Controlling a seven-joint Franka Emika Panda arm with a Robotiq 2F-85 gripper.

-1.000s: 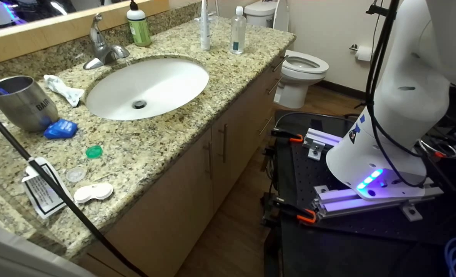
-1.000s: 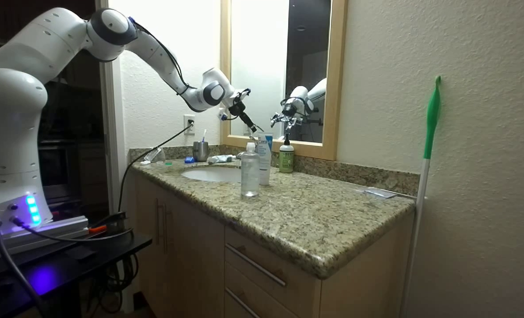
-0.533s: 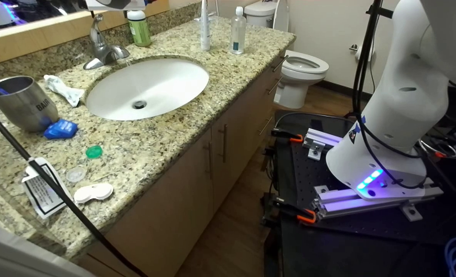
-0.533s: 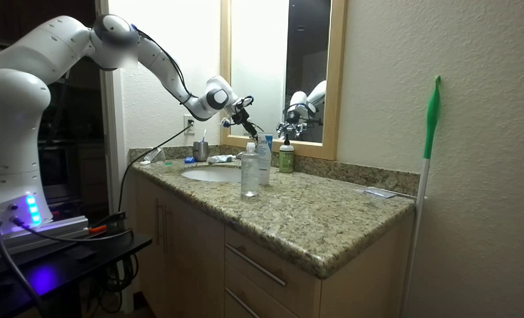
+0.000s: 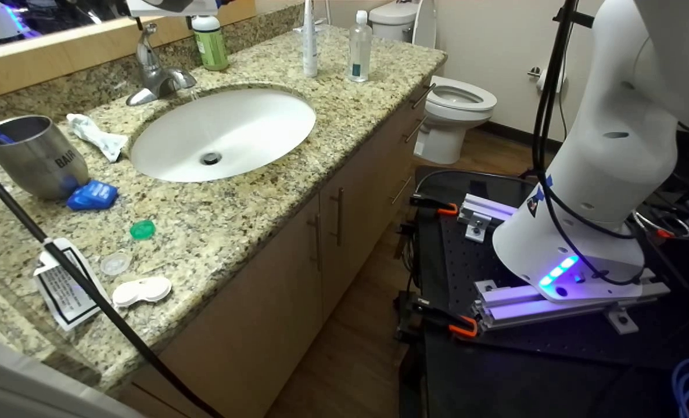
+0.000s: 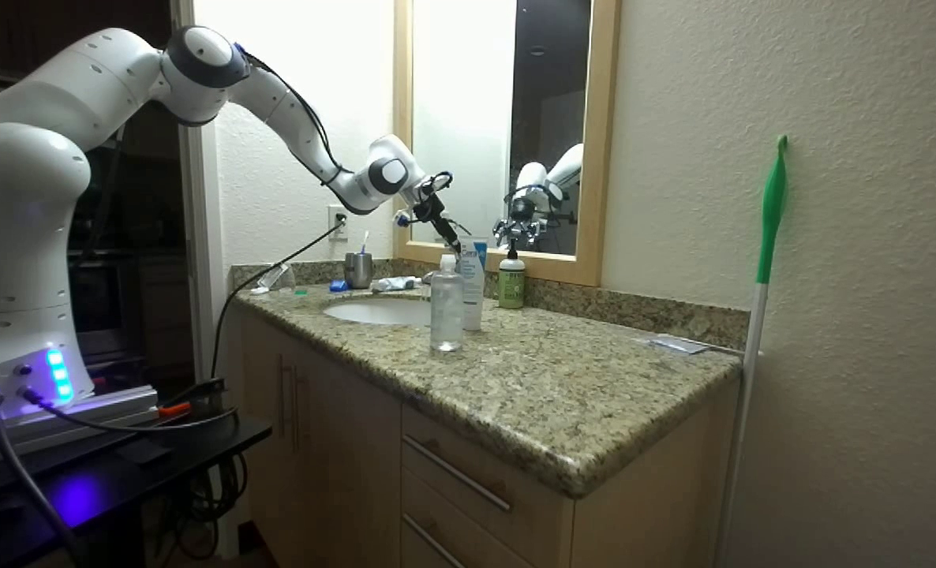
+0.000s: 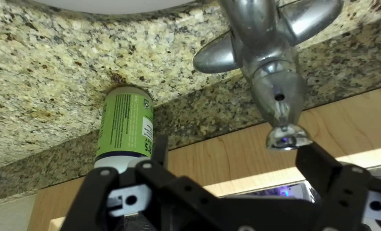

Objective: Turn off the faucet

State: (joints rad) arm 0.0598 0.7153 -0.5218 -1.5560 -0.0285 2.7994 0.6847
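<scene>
Wrist view: gripper [image 7: 234, 155] has jaws spread wide, gripping nothing. Faucet [image 7: 267, 61] behind basin [image 7: 116, 4], lever [image 7: 291, 89] end near one fingertip [image 7: 314, 165]; contact unclear. My worry: descending off-centre, I'd jam the lever; a wide swing could topple the soap bottle [image 7: 124, 123].

Pale textured wall [image 6: 862, 331]; wood-framed mirror [image 6: 462, 102] above granite counter [image 6: 563, 386]; white toilet [image 5: 456, 123], wood-look floor [image 5: 347, 354].
</scene>
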